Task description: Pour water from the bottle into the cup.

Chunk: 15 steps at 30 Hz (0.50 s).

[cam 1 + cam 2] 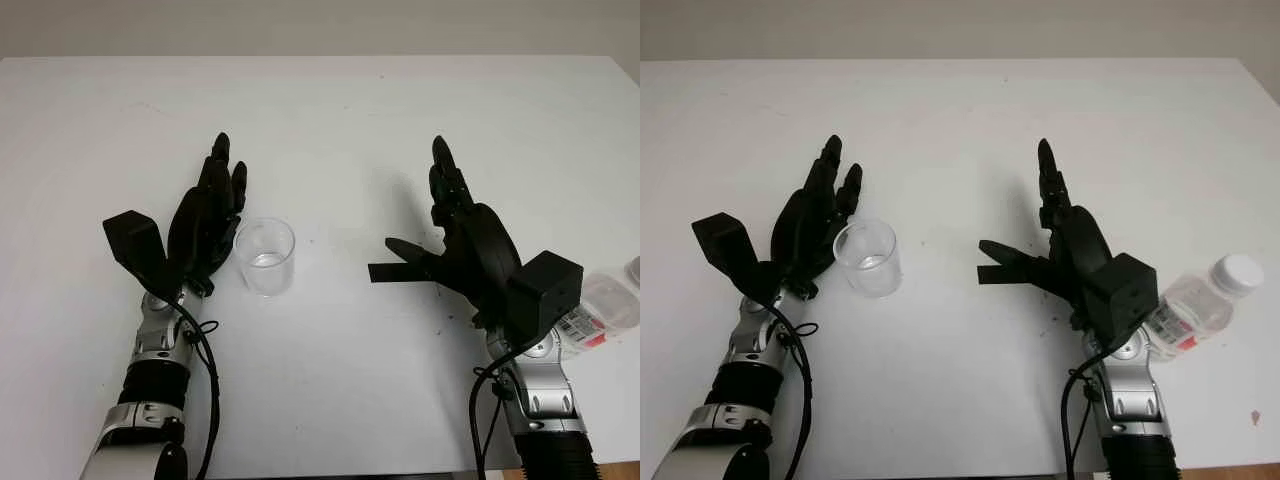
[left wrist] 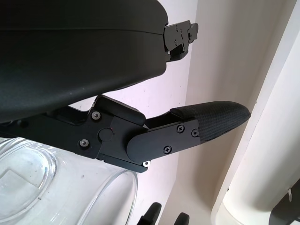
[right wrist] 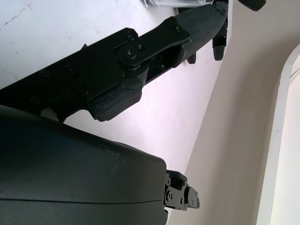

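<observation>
Both hands open and empty: left hand (image 1: 205, 225) beside the cup (image 1: 266, 256) could topple it; right hand (image 1: 1055, 250) sits off the bottle (image 1: 1200, 300) standing near the desk's right edge.

The cup (image 1: 266, 256) is clear, glossy plastic, smooth-walled. The bottle (image 1: 1200, 303) is thin transparent plastic with a printed label and a matt white cap (image 1: 1238, 272). The table (image 1: 330, 120) is matt white and smooth, with a few small dark specks. Both hands, left (image 1: 205, 225) and right (image 1: 465, 235), have matt black plastic shells; one left fingertip pad (image 2: 218, 119) is finely textured. The wrists show brushed silver metal.

White table (image 1: 330, 110), pale grey wall (image 1: 320, 25) behind.
</observation>
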Tool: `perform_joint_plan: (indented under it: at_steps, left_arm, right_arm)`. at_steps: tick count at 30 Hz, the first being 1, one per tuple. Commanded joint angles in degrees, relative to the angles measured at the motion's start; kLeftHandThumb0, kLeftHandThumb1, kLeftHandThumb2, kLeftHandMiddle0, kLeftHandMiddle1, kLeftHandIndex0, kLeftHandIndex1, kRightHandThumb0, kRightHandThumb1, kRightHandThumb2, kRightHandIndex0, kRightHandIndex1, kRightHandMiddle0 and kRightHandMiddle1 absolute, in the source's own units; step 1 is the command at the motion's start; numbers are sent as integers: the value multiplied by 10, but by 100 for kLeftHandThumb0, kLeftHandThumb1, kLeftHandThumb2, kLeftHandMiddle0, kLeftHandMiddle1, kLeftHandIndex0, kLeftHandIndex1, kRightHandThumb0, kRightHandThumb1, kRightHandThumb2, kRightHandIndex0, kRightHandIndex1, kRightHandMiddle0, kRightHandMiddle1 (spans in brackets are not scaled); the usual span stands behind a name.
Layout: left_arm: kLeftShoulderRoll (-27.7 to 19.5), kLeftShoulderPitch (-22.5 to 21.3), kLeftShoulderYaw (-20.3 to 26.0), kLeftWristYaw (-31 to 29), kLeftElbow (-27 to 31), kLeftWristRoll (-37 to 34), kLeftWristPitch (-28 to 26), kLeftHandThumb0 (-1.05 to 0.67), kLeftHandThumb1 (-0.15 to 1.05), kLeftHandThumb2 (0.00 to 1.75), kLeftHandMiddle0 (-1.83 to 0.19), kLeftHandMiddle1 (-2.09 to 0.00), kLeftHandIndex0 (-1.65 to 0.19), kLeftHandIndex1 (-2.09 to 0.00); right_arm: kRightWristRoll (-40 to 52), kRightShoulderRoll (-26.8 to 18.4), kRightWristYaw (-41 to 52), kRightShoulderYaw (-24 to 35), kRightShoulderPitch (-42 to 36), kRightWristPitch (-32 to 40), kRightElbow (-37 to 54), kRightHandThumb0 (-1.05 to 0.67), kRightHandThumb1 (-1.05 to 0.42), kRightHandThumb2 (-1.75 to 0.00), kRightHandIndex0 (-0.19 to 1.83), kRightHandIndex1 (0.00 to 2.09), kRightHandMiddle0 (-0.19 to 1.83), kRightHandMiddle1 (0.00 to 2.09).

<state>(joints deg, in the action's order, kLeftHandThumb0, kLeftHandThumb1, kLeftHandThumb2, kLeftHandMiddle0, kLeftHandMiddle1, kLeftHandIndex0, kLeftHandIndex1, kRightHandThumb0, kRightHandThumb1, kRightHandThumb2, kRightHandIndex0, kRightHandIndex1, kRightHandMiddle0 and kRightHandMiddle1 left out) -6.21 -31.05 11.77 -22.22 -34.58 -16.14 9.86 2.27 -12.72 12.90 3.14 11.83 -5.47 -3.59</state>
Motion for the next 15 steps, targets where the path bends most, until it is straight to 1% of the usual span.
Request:
perform_joint_plan:
  at_steps: [1, 6, 10, 13, 15]
  left_arm:
    - [3, 22, -1, 0, -7, -1, -7, -86, 105, 68, 15, -6, 18, -5]
    - [7, 17, -1, 3, -13, 0, -5, -85, 105, 67, 15, -6, 18, -5]
    - [9, 13, -3, 7, -18, 2, -4, -86, 105, 67, 14, -6, 18, -5]
    - [12, 15, -4, 9, -14, 1, -6, -86, 105, 68, 15, -5, 18, -5]
    - [14, 16, -5, 11, -11, 3, -4, -86, 105, 69, 15, -5, 18, -5]
  right_arm:
    - [3, -1, 0, 2, -5, 3, 12, -99, -87, -5, -19, 0, -19, 0]
    - [-16, -9, -3, -2, 0, -6, 3, -102, -89, -6, -19, 0, -19, 0]
    - [-6, -7, 7, 1, 13, -8, -11, -101, -87, -5, -19, 0, -19, 0]
    - [-1, -9, 14, 2, 17, -7, -6, -101, -87, -5, -19, 0, -19, 0]
    - [6, -10, 18, 4, 14, 8, 14, -100, -88, -6, -19, 0, -19, 0]
